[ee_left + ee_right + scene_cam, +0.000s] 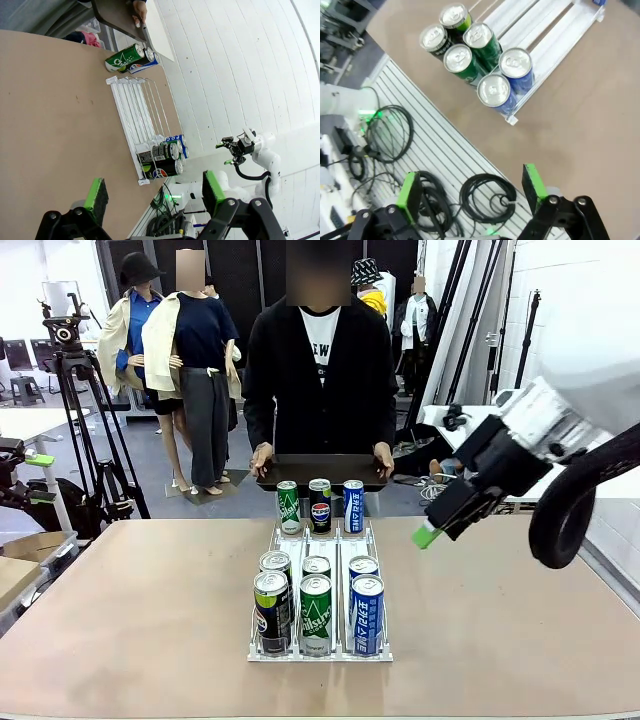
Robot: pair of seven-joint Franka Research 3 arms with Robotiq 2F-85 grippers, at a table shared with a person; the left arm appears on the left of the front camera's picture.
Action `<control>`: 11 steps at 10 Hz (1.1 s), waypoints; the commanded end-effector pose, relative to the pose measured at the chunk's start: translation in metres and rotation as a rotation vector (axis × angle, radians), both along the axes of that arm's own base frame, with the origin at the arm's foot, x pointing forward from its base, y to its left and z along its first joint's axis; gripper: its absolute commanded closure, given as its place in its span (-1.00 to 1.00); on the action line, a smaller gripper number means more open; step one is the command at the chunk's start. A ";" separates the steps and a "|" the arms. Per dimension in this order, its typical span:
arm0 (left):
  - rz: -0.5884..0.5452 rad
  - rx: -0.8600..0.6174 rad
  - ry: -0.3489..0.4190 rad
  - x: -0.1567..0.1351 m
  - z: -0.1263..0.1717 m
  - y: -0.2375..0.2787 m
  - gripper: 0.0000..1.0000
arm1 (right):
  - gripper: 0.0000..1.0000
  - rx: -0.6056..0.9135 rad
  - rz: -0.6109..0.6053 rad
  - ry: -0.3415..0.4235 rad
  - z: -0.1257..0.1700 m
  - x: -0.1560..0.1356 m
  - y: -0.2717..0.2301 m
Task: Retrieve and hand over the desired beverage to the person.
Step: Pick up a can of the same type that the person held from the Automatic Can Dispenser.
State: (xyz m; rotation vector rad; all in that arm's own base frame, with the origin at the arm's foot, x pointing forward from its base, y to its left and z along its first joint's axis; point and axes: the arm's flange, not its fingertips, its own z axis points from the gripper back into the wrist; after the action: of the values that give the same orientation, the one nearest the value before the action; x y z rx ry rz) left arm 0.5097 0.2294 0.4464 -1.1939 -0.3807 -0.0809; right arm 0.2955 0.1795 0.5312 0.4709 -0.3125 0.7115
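The table (120,620) is seen in plain light brown, and the rack (335,656) in white. In its front row a black and green can (272,612), a green can (316,615) and a blue can (367,615) with white lettering are shown. The person (320,370) is dressed in a black cardigan over a white T-shirt with black lettering. The right gripper (470,192) is coloured black, with green pads.

At frame centre a white wire can rack (335,540) lies on the tan wooden table (130,610). Six aluminium drink cans (316,600) fill its near end, three lanes, two deep. Three more cans (320,505) stand behind, seemingly just past its far end, below the dark flat tray (320,472) before the person (320,370) at upper centre.
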 end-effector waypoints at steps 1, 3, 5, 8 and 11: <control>0.014 0.003 0.008 0.000 0.001 0.001 -1.00 | -1.00 -0.067 -0.008 -0.014 0.003 0.005 0.028; 0.014 0.003 0.008 0.000 0.001 0.001 -1.00 | -1.00 -0.117 0.006 -0.047 0.002 0.004 0.053; 0.014 0.003 0.008 0.000 0.001 0.001 -1.00 | -1.00 -0.199 0.006 -0.079 0.000 0.004 0.072; 0.014 0.003 0.008 0.000 0.001 0.001 -1.00 | -1.00 -0.300 -0.007 -0.152 -0.009 0.002 0.102; 0.014 0.003 0.008 0.000 0.001 0.001 -1.00 | -1.00 -0.362 -0.064 -0.187 -0.024 -0.001 0.120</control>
State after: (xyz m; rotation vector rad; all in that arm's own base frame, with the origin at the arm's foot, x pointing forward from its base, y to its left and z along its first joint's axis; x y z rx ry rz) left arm 0.5097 0.2294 0.4463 -1.1939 -0.3807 -0.0808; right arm 0.2918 0.2890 0.5135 0.0839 -0.3534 0.7780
